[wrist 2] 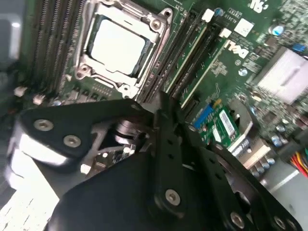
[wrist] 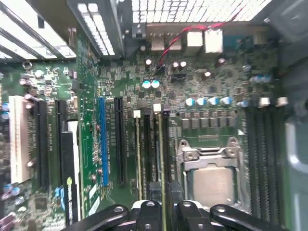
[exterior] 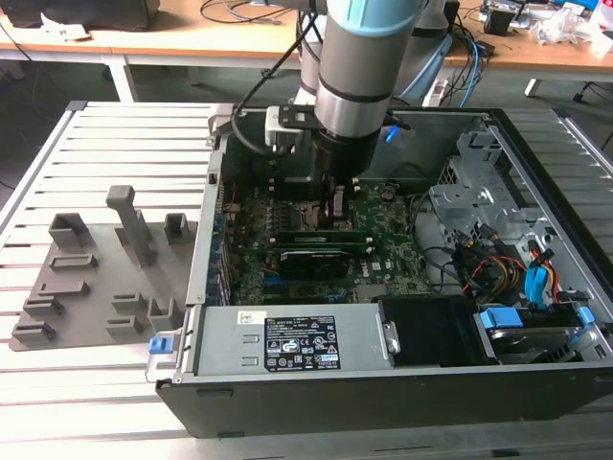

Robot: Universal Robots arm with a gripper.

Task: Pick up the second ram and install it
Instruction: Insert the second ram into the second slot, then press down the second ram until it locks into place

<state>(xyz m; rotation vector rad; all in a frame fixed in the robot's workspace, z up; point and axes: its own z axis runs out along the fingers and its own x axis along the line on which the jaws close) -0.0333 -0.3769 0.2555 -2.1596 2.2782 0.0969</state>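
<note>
Nearest us in both wrist views, our gripper point(wrist: 161, 214) sits low over the motherboard point(wrist: 202, 91), its jaws drawn narrow around the top edge of the second ram point(wrist: 160, 159). We judge the hold is kept at the stick's middle so that a downward push spreads evenly along its length. The ram stands on edge in a slot just beside the socket point(wrist: 209, 178), with another stick point(wrist: 138, 154) already seated in a neighbouring slot. Its long axis runs parallel to the slots and to the socket's side, pointing away from the gripper toward the white latch point(wrist: 157, 108) at the far end. In the second wrist view the same stick point(wrist 2: 188, 65) runs slantwise from the jaws toward the white latches. Whether it is fully seated we cannot tell.

In the exterior view the arm point(exterior: 359, 77) reaches straight down into the open case point(exterior: 383, 393). The grey holder point(exterior: 86, 278) lies on the table point(exterior: 96, 402) to that view's left, well apart from the case.
</note>
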